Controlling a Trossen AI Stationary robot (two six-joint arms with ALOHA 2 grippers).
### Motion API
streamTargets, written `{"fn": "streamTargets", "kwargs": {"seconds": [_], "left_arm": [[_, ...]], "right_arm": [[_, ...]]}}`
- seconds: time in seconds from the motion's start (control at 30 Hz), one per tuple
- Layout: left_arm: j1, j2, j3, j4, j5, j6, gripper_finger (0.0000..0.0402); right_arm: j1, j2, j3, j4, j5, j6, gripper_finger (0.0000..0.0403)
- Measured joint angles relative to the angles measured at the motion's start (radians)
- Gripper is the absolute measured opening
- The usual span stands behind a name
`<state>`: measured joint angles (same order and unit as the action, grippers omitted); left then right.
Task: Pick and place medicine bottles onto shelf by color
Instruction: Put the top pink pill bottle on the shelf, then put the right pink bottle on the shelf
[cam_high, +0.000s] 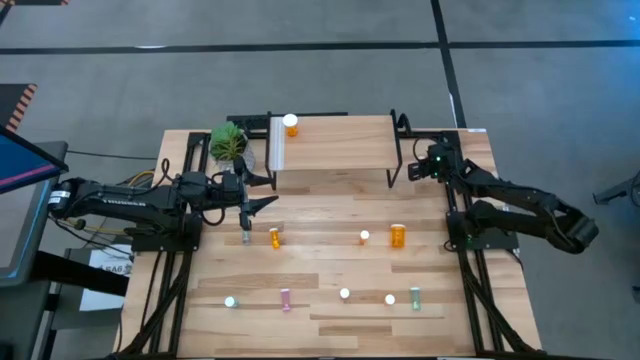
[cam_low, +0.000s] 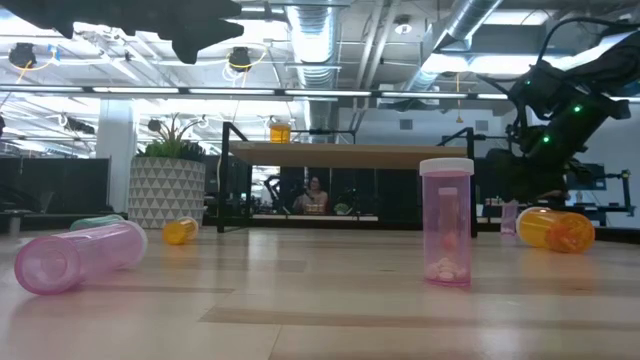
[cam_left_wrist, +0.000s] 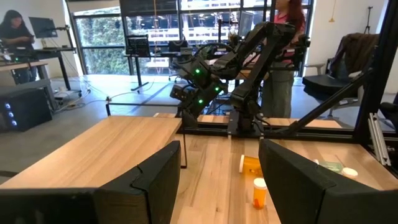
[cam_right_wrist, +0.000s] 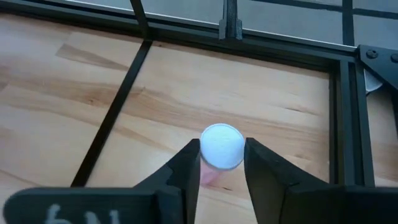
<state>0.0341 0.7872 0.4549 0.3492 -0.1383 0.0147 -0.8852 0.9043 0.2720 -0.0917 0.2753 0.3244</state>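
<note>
The step in hand looks like the pick of a pink bottle (cam_right_wrist: 222, 149) by the right pincer (cam_right_wrist: 222, 163). Its two fingers stand on either side of the white cap, nearly touching it, with a sliver of pink body showing below; whether they already grip it I cannot tell. The next move calls for a firm close, a straight lift, then a carry onto the shelf (cam_high: 335, 145), which stands just beside this pincer toward the table's (cam_high: 330, 215) middle. Farther out on the shelf top, near its white strip, an orange bottle (cam_high: 290, 125) already stands. The left pincer (cam_high: 247, 206) hovers with fingers apart and empty, a small orange bottle (cam_high: 275, 237) just beyond it. More bottles lie well apart along the table's front.
</note>
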Motion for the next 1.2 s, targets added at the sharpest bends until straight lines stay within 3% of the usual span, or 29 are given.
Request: {"fn": "streamTargets", "kwargs": {"seconds": [0.6,0.83,1.2], "left_arm": [[0.000,0.000,0.000,0.000,0.000,-0.002,0.0206],[0.000,0.000,0.000,-0.001,0.000,-0.018,0.0206],[0.000,0.000,0.000,-0.001,0.029,-0.019,0.0206]], "right_arm": [[0.000,-0.064,0.001,-0.026,-0.082,0.000,0.0118],[0.000,-0.085,0.062,-0.107,-0.100,-0.009,0.0118],[-0.141,-0.018,0.029,-0.016,-0.389,-0.008,0.0133]]}}
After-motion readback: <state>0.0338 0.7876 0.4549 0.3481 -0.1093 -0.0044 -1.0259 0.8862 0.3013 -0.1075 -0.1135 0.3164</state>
